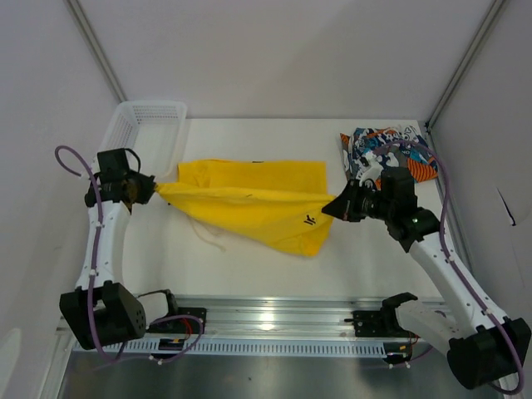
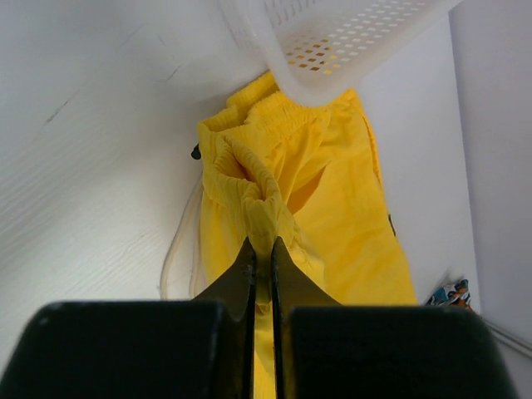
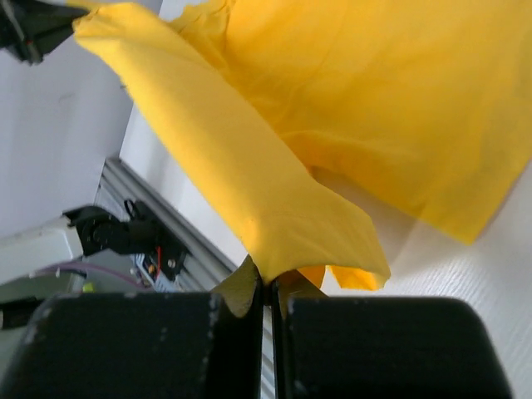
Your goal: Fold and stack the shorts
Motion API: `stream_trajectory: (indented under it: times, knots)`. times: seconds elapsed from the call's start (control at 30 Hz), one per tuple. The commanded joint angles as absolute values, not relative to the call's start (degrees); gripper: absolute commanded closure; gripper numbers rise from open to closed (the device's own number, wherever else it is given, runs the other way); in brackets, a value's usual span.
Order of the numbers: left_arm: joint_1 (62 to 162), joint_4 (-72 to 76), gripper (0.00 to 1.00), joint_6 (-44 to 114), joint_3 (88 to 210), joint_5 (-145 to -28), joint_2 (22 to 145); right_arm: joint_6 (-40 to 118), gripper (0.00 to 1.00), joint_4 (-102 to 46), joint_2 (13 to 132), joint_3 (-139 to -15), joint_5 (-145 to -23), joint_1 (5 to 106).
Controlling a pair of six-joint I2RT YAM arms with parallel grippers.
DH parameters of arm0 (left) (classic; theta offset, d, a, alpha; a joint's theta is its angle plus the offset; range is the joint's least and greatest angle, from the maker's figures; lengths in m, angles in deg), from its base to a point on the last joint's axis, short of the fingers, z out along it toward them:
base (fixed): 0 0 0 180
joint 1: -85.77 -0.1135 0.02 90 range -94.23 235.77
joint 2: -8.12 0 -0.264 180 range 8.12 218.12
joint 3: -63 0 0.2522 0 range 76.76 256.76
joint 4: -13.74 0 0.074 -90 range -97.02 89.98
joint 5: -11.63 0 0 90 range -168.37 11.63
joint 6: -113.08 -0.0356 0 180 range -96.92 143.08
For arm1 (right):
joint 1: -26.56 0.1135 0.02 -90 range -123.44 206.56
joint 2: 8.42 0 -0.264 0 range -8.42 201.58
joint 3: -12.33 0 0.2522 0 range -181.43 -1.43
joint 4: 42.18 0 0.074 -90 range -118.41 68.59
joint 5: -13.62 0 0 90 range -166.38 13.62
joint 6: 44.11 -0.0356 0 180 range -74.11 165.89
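we see our left pincer (image 1: pixel 155 189) closed on the waistband of the yellow shorts (image 1: pixel 249 195) beside the white basket (image 1: pixel 150 116). our right pincer (image 1: pixel 328 208) grips the opposite edge, the cloth stretched between them over the table (image 1: pixel 266 270). the printed shorts (image 1: pixel 386 154) lie crumpled at the far right corner.

The top camera looks steeply down from above and behind the arm bases, taking in the whole table (image 1: pixel 249 258), near rail (image 1: pixel 266 320) to far wall. The left wrist camera sits close behind the left gripper (image 2: pixel 262 245), facing right. The right wrist camera, as close behind the right gripper (image 3: pixel 268 278), faces left. All three share the yellow shorts (image 1: pixel 249 199). Top and left wrist views share the basket (image 1: pixel 150 125) and printed shorts (image 1: pixel 386 154); top and right wrist views, the near rail.
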State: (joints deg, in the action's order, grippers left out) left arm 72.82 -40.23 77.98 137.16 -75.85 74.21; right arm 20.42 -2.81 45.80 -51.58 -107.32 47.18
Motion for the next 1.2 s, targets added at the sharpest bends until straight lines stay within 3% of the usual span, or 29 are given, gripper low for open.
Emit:
stream_trajectory:
  times: [0.0,0.5,1.17]
  knots:
    - [71.36,-36.93,1.0,80.04,142.06,-77.32,77.02,19.18,1.0,-9.25,49.66,-54.25,-111.79,43.18]
    - [70.74,-35.88,1.0,82.32,151.9,-81.27,91.53,13.64,1.0,-18.13,66.64,-59.7,-113.91,38.07]
    - [70.66,-40.27,1.0,79.25,149.44,-79.08,74.58,17.59,1.0,-1.79,43.88,-59.53,-110.48,37.98]
